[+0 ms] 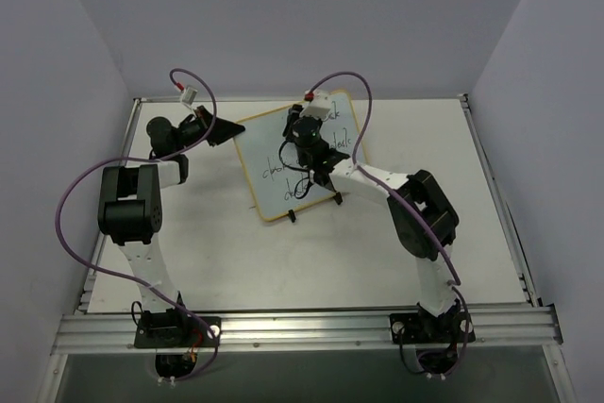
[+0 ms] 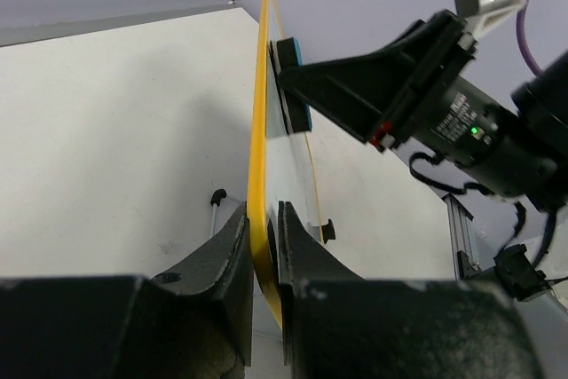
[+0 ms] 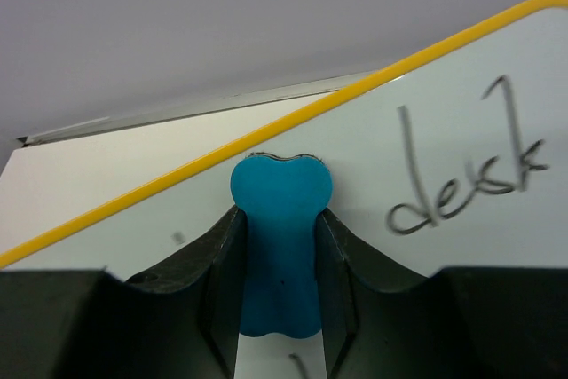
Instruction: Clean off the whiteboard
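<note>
Well, on the white table point(image 1: 283, 261) the whiteboard point(image 1: 269, 148) stands up on its feet near the back, and the left gripper point(image 2: 264, 219) has its jaws almost closed, pinching the yellow frame at the board's side. The right gripper point(image 3: 280, 219) has its jaws squeezed tight on the little blue eraser point(image 3: 281, 188), which presses flat on the board close to the frame. Black words point(image 3: 470, 166) like "desk" can be seen on the board, so I think most of the rubbing is left to do.
</note>
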`<action>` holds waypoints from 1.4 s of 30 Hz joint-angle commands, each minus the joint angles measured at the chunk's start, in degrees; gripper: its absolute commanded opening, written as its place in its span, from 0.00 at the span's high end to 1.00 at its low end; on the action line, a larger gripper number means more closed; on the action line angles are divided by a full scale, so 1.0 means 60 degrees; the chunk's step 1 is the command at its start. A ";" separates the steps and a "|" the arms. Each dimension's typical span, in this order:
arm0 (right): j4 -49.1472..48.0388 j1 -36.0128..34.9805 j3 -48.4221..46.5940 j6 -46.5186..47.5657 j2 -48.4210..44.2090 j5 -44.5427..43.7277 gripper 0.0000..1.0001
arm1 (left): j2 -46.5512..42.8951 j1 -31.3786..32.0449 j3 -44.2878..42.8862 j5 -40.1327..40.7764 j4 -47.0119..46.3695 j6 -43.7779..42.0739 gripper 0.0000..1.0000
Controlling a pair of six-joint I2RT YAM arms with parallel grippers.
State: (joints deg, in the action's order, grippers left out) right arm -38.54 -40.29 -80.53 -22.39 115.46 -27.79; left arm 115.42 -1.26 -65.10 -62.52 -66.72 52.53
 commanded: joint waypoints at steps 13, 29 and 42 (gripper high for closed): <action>0.1194 0.1049 0.0401 0.0860 -0.0376 0.2229 1.00 | -0.0457 0.0371 -0.0165 -0.1957 -0.0761 -0.1210 0.98; 0.2688 -0.1006 -0.2926 0.1373 0.1118 0.1937 1.00 | -0.1467 0.0283 -0.0370 -0.1973 0.4508 -0.5135 0.98; 0.2938 0.1558 -0.1769 0.1593 0.0649 0.2405 1.00 | -0.1921 0.0371 -0.0619 -0.1724 0.6299 -0.6761 0.98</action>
State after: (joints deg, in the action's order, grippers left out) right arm -25.17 -34.24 -93.43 -14.83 118.91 -12.99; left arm 107.90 -1.58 -67.61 -63.59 -30.68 24.51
